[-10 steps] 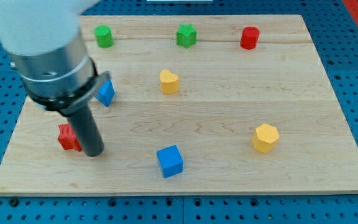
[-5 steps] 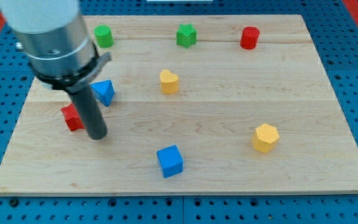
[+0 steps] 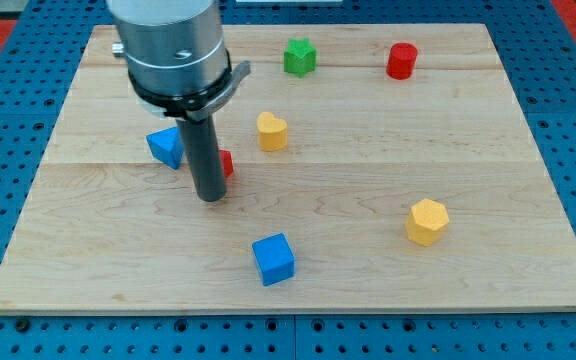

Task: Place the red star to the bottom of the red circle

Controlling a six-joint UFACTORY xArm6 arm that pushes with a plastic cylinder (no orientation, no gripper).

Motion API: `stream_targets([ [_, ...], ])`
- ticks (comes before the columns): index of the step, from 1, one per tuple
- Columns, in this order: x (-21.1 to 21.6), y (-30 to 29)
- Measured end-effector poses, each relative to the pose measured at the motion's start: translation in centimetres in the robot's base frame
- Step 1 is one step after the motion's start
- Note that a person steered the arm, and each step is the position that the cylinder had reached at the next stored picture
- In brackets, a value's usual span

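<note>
The red star (image 3: pixel 226 164) is mostly hidden behind my rod, only a sliver showing on the rod's right side, left of the board's middle. My tip (image 3: pixel 210 197) rests on the board just below and left of it, touching or nearly touching it. The red circle (image 3: pixel 401 61) stands far off at the view's top right, near the board's top edge.
A blue triangle-like block (image 3: pixel 166 147) sits just left of the rod. A yellow heart-like block (image 3: pixel 272 131) lies up and right of the star. A green star (image 3: pixel 299 57) is at the top, a blue cube (image 3: pixel 273 259) at the bottom, a yellow hexagon (image 3: pixel 427 221) at the right.
My tip has moved right and slightly up, and the red star has slid with it from the board's left side to near the middle. The green block at top left is now hidden by the arm.
</note>
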State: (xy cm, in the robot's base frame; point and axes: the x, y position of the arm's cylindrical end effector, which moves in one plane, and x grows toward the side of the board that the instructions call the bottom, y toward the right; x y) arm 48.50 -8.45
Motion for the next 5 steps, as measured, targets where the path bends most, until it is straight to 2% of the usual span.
stream_targets([
  [3,-0.1,-7.0],
  [4,-2.3,-7.0],
  [5,-3.7,-4.7],
])
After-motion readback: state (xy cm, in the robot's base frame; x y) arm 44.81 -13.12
